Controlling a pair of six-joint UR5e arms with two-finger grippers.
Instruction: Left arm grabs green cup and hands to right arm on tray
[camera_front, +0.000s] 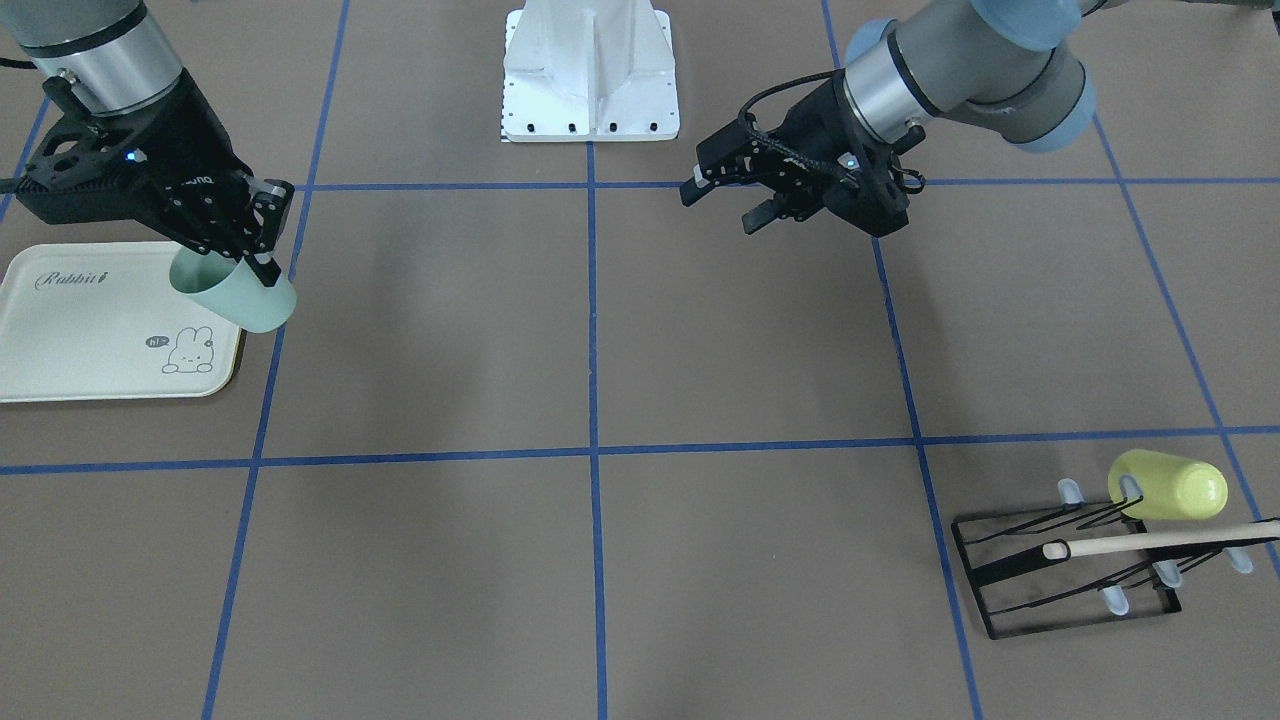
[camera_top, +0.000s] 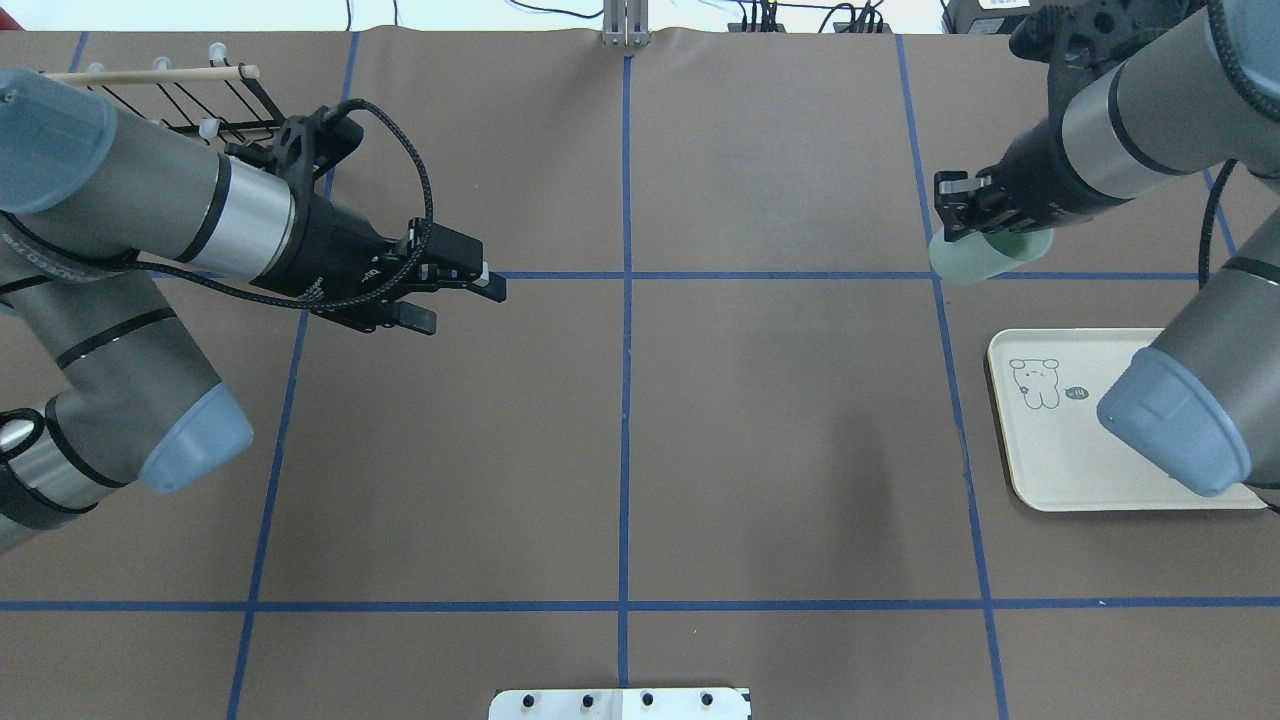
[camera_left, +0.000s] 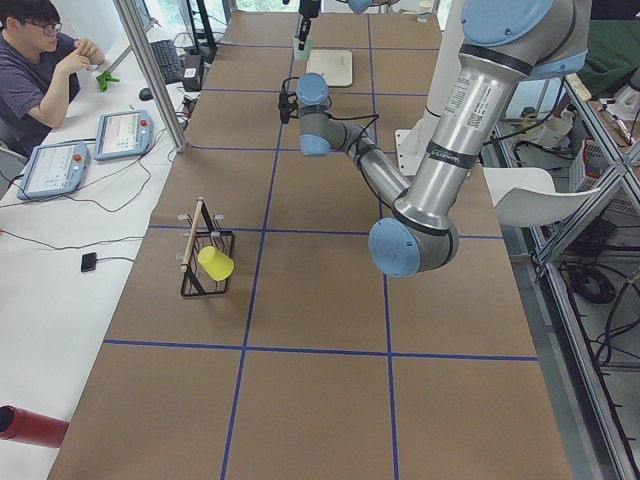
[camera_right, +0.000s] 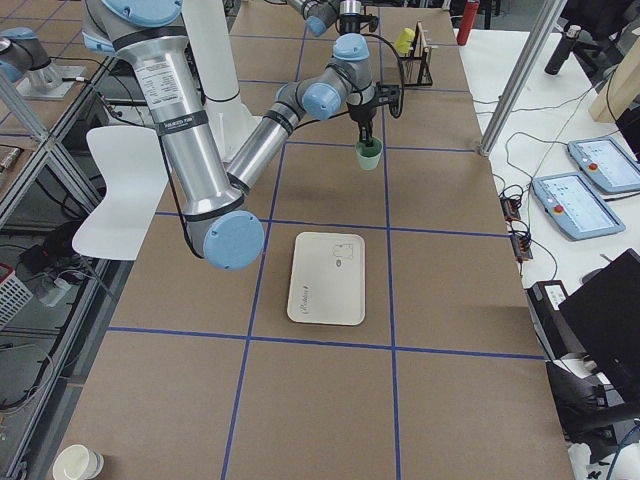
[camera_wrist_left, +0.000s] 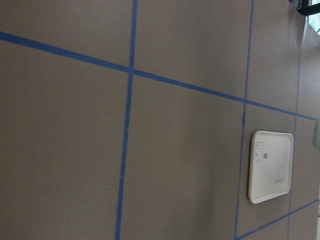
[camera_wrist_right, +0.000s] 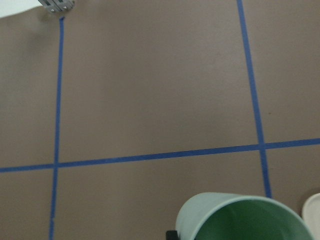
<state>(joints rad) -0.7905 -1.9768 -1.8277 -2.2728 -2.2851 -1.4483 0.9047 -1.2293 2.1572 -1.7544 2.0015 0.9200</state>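
Note:
My right gripper (camera_front: 262, 262) is shut on the rim of the green cup (camera_front: 245, 300), one finger inside it. It holds the cup tilted in the air, just off the tray's corner. The cup also shows in the overhead view (camera_top: 985, 258), the right side view (camera_right: 369, 156) and the right wrist view (camera_wrist_right: 240, 220), mouth towards the camera. The cream tray (camera_front: 90, 350) lies flat with nothing on it and shows overhead (camera_top: 1060, 460) too. My left gripper (camera_front: 725, 203) is open and holds nothing, well away above the table's middle-left (camera_top: 458, 303).
A black wire rack (camera_front: 1070, 575) stands at the far corner on my left side, with a yellow-green cup (camera_front: 1170, 487) and a wooden rod (camera_front: 1150, 541) on it. The white robot base (camera_front: 590, 70) is at the near edge. An operator (camera_left: 40, 70) sits beside the table.

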